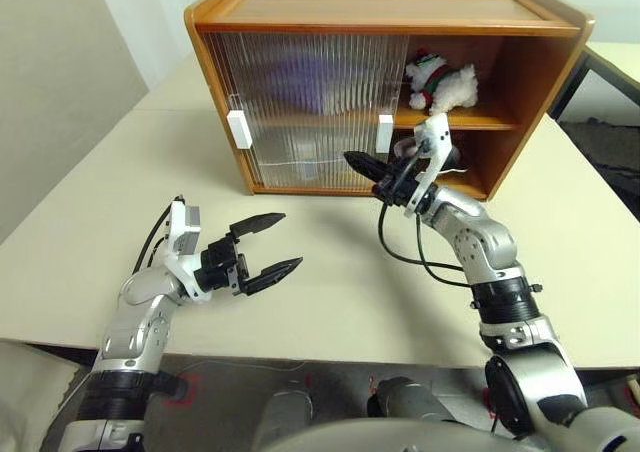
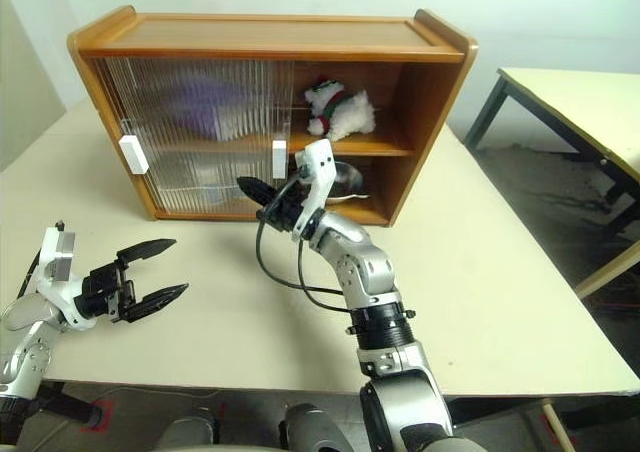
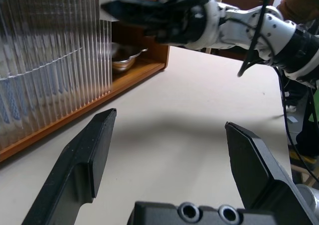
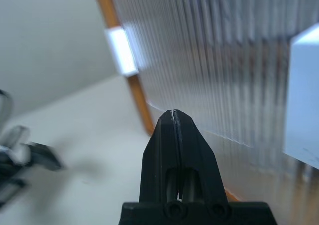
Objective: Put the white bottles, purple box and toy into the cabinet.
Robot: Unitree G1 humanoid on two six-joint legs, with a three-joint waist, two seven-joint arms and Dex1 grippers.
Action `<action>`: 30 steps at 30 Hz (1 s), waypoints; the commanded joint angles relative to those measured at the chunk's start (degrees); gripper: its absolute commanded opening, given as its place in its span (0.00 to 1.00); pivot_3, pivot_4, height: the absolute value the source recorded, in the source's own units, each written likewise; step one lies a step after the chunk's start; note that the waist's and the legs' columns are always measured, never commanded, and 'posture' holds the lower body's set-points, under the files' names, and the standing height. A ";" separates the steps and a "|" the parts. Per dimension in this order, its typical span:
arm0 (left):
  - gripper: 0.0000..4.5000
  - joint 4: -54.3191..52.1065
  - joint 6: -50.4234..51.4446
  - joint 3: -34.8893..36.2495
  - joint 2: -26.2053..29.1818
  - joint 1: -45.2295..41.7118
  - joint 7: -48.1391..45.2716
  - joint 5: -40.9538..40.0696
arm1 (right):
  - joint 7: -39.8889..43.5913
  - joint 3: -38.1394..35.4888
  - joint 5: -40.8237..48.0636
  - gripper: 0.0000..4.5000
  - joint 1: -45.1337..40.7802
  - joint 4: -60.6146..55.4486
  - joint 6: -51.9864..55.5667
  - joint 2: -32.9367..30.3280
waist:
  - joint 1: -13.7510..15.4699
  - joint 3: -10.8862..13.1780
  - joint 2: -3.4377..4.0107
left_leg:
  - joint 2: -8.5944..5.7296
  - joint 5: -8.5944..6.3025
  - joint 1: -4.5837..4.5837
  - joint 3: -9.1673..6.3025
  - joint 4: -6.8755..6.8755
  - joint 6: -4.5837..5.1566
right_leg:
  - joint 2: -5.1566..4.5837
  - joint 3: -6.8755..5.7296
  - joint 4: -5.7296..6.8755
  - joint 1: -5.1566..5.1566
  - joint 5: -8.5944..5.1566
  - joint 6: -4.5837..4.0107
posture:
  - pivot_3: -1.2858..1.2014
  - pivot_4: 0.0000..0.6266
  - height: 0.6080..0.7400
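On the upper shelf of the cabinet (image 1: 300, 12) we see the toy (image 1: 440, 82), with a purple blur, likely the box (image 1: 305, 80), behind the ribbed doors. Our right gripper (image 1: 352, 159), jaws together and empty, sits near a white handle (image 1: 385, 133); our left gripper (image 1: 272, 242) hangs over the table (image 1: 330, 292), jaws apart.

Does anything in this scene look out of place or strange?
One thing: a metal bowl sits on the lower shelf of the cabinet, below the toy. It is the only kitchenware there. Nothing looks spilled, tipped or damaged.
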 commanded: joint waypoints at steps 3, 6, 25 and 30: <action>1.00 -0.26 -0.68 -0.54 -0.51 0.11 0.33 0.90 | -1.63 -0.95 -3.62 0.01 -4.27 6.52 -4.45 0.66 | -0.02 0.00 0.00 | 0.04 0.00 0.00 -0.01 0.00 0.00 | 0.02 0.00 0.00 -0.02 0.06 -0.07 | 0.49 0.00 1.00; 1.00 -0.28 -0.69 -0.51 -0.60 0.23 0.41 0.92 | -2.29 -1.57 -4.56 0.01 -5.20 8.43 -5.98 0.34 | 0.10 0.00 0.00 | 0.08 0.00 0.00 -0.01 -0.01 0.00 | 0.05 -0.03 0.00 -0.01 0.08 -0.10 | 0.49 0.00 1.00; 1.00 1.46 -0.72 -1.49 -1.40 -1.66 -0.11 1.26 | -9.41 -5.30 -8.77 0.01 -4.28 7.26 -8.23 -3.36 | 0.34 0.00 0.00 | 0.31 0.04 0.02 0.00 0.05 0.01 | 0.25 -0.04 0.00 0.00 0.31 -0.18 | 0.48 0.00 1.00; 1.00 2.10 -0.70 -1.35 -1.27 -2.36 -0.50 1.30 | -10.50 -6.39 -9.47 0.01 -3.31 6.37 -8.24 -4.73 | 0.42 0.00 0.00 | 0.31 0.08 0.01 -0.04 0.06 0.00 | 0.25 -0.05 0.00 0.00 0.38 -0.25 | 0.48 0.00 1.00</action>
